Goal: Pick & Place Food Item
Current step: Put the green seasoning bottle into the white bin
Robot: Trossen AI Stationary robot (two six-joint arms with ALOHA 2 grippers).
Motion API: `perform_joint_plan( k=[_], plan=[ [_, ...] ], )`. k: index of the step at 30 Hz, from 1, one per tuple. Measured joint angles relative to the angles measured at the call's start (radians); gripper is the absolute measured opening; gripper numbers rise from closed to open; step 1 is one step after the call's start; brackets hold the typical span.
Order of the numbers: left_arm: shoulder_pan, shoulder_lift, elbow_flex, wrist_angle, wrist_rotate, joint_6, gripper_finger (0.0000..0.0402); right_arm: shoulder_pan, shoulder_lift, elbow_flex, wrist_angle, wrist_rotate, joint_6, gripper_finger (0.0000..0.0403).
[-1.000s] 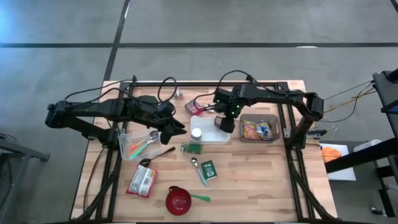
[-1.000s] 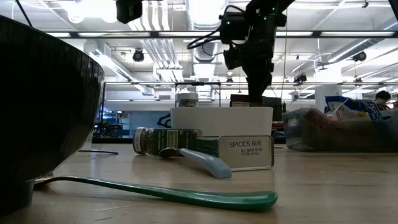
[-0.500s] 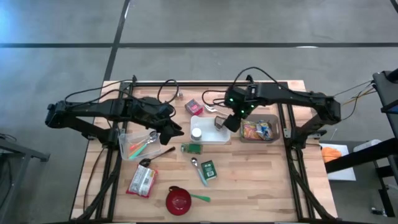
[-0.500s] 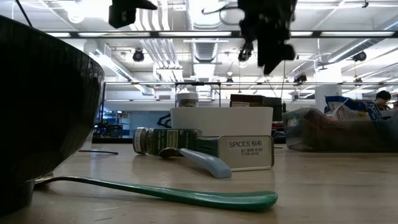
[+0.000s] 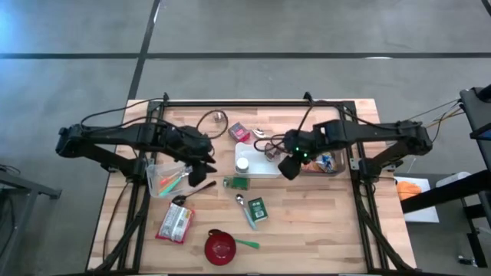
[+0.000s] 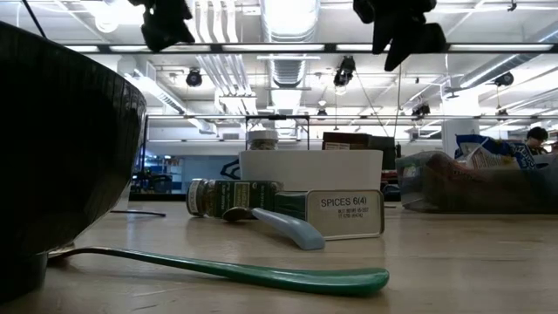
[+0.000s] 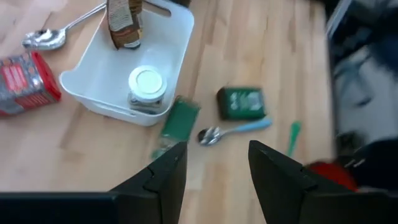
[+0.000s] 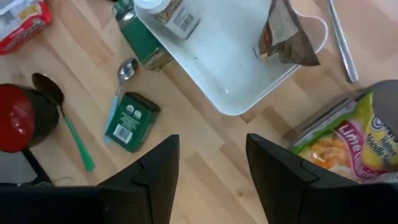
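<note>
A white tray (image 5: 259, 170) sits mid-table. In it stand a brown food packet (image 8: 283, 37), also seen in the left wrist view (image 7: 123, 23), and a white-lidded jar (image 5: 242, 164). My right gripper (image 8: 214, 180) hangs open and holds nothing, high over the tray's right near corner (image 5: 290, 166), between the tray and the clear bin of snack packets (image 5: 321, 159). My left gripper (image 7: 214, 180) is also open with nothing in it. It hovers left of the tray (image 5: 205, 162), above the clear utensil container (image 5: 170, 180).
On the near half of the table lie a green spice jar (image 5: 236, 183), a green tin (image 5: 257, 208), a blue-handled spoon (image 5: 245, 208), a black spoon (image 5: 192, 193), a red bowl (image 5: 220, 247) with a green spoon (image 5: 247, 244), and a red-white packet (image 5: 175, 224). A pink packet (image 5: 239, 131) lies behind the tray.
My right gripper has risen out of the white tray, gone toward the table's right and near edges, and rolled about its own axis. It leaves the brown packet standing in the tray. My left gripper has tipped further down and drawn back a little toward the left edge.
</note>
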Motion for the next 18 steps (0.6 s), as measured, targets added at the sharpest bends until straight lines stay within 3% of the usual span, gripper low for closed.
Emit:
perform_joint_plan(
  k=[6,13,18],
  plan=[
    [-0.033,0.001,-0.145,0.118,-0.041,0.17,0.0173,0.1,-0.005,-0.004,0.0,0.139,0.07,0.0184],
    [-0.036,0.002,-0.341,0.406,-0.044,0.078,0.0173,0.151,-0.013,-0.006,0.001,0.192,0.086,0.0184],
    [-0.04,0.002,-0.412,0.475,-0.041,0.094,0.0177,0.151,-0.013,-0.012,0.0,0.192,0.082,0.0184]
  ],
)
